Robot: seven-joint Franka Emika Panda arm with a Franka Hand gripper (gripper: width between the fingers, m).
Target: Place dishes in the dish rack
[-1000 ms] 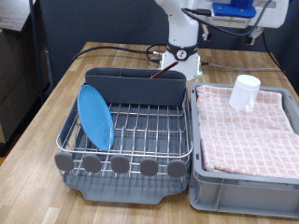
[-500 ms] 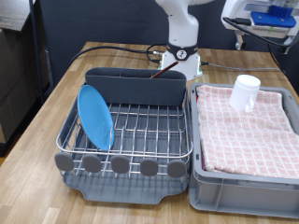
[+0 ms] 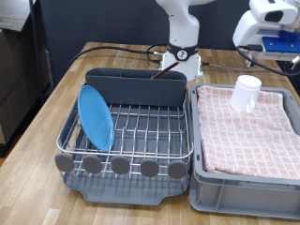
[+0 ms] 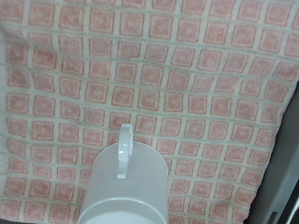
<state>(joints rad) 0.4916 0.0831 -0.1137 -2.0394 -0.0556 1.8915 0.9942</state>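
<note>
My gripper (image 3: pixel 272 28) hangs at the exterior view's upper right, its fingers fully open, above the white mug (image 3: pixel 247 93) on checkered cloth (image 4: pixel 187 84); the blue plate (image 3: pixel 95 116) stands upright in the dish rack (image 3: pixel 131 141).

The plate (image 3: pixel 95 117) is showing a clear light blue, standing out against the silver wire grid of the dish rack (image 3: pixel 141 131), which is sitting on a dark grey tray with a row of round grey knobs (image 3: pixel 120 166) along its near edge. The cutlery holder (image 3: pixel 136 87) is reading dark grey too. The mug (image 3: pixel 247 92) is gleaming plain white, handle (image 4: pixel 123 149) included. Under it, the cloth (image 3: pixel 248 131) is showing a checkered pattern of pinkish-red squares on white, lying in a grey bin (image 3: pixel 239 192). The worktop (image 3: pixel 42 141) is glowing a warm light wood grain. The robot arm (image 3: pixel 183 28) is looking white.
</note>
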